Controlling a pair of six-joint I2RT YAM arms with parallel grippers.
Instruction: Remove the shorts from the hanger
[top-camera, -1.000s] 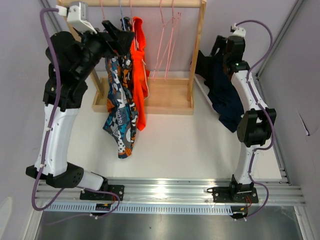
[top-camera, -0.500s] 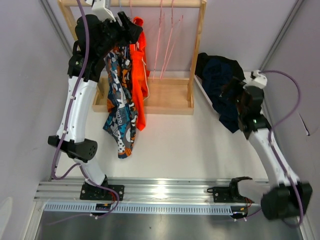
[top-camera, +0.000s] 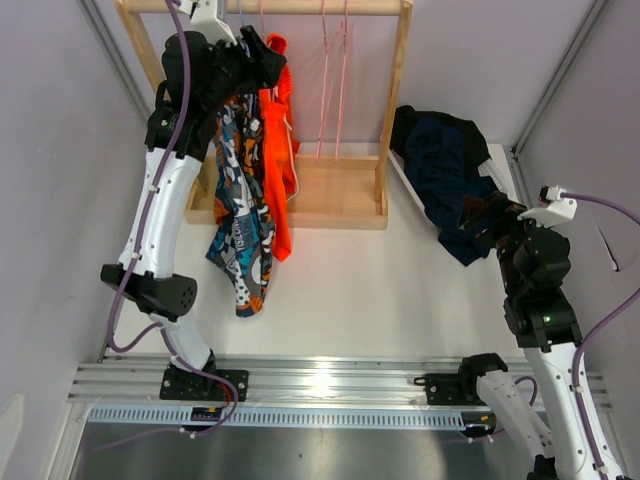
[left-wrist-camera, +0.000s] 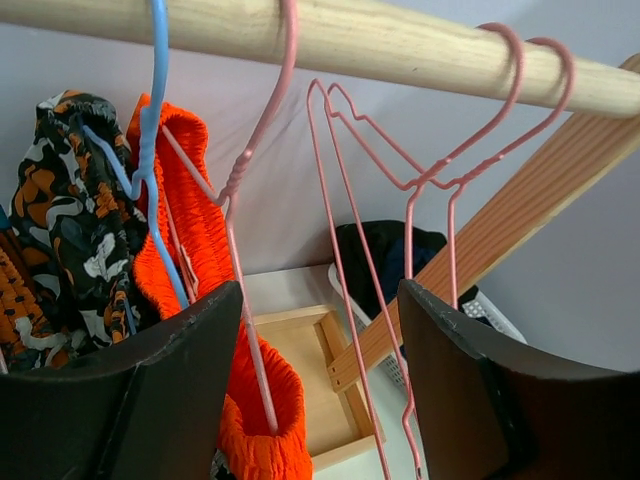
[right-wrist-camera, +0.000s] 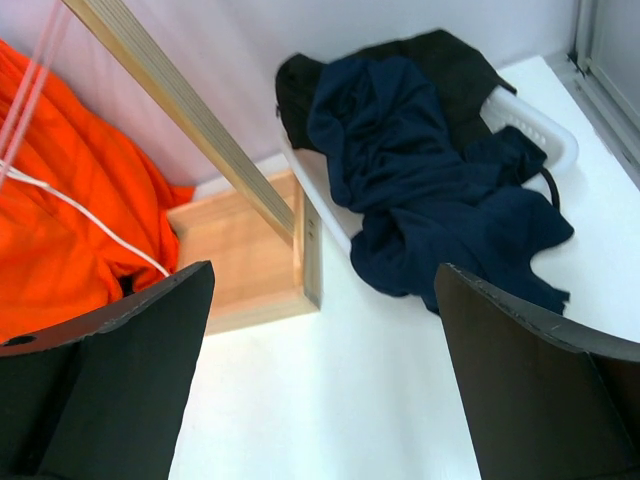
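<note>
Left pincer (left-wrist-camera: 310, 400) is raised just under the wooden rail (left-wrist-camera: 400, 45), jaws partly open and gripping nothing; a pink hanger's wire passes between them. That hanger carries the bright orange shorts (left-wrist-camera: 175, 210). The camouflage shorts (left-wrist-camera: 70, 220) hang from a blue hanger (left-wrist-camera: 155, 130) beside them, and the graphic-print shorts (top-camera: 240, 220) hang lowest. Two bare pink hangers (left-wrist-camera: 408, 200) hang further right. The navy shorts (right-wrist-camera: 430, 190) and black shorts (right-wrist-camera: 450, 60) lie in a white basket (right-wrist-camera: 530, 120), the navy pair spilling onto the tabletop (top-camera: 350, 290). Right pincer (right-wrist-camera: 320, 400) hovers near them, fully open, empty.
</note>
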